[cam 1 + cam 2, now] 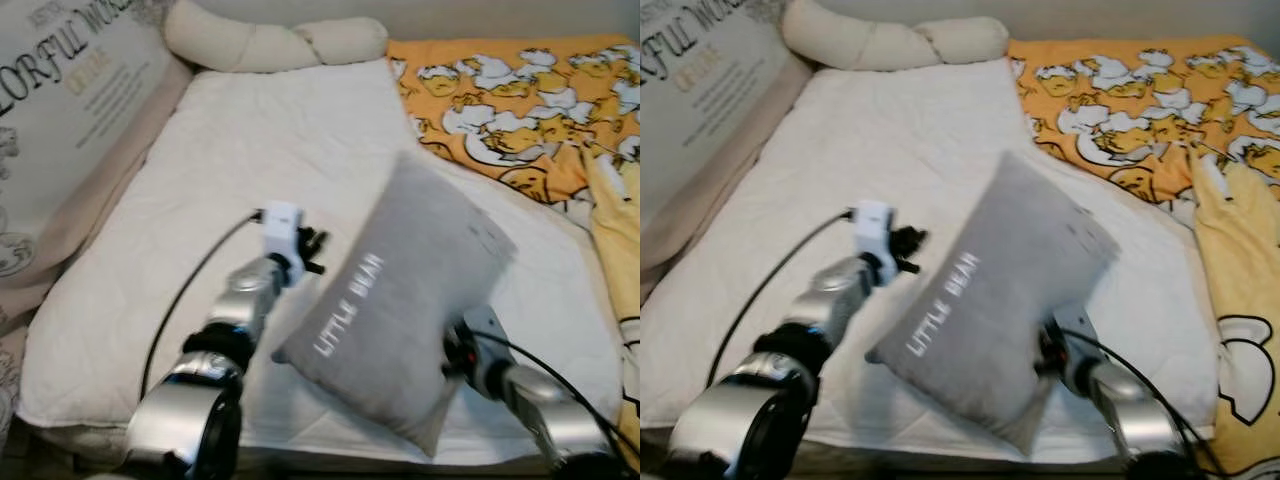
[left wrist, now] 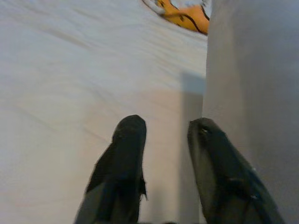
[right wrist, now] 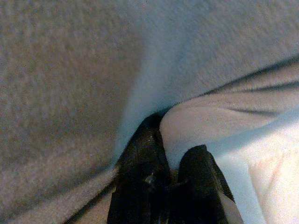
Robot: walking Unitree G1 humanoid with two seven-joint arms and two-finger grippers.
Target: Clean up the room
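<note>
Parted end effector (image 2: 161, 135) — white sheet (image 2: 70, 70), seemingly grey pillow (image 2: 254, 79)

White-sheeted bed (image 1: 250, 200) with orange duck-print blanket (image 1: 520, 100) and cream knotted bolster (image 1: 270, 42)

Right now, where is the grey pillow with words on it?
The soft grey rectangular pillow is held tilted over the white mattress, between both arms, the right end effector pinching its edge.

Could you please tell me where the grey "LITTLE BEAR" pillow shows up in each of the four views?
Left eye view: grey pillow, lower centre, tilted above the white mattress.
Right eye view: lower centre.
Left wrist view: grey mass beside the left gripper.
Right wrist view: grey fabric, pinched by the right gripper.
Shared landmark: orange duck blanket.
</note>
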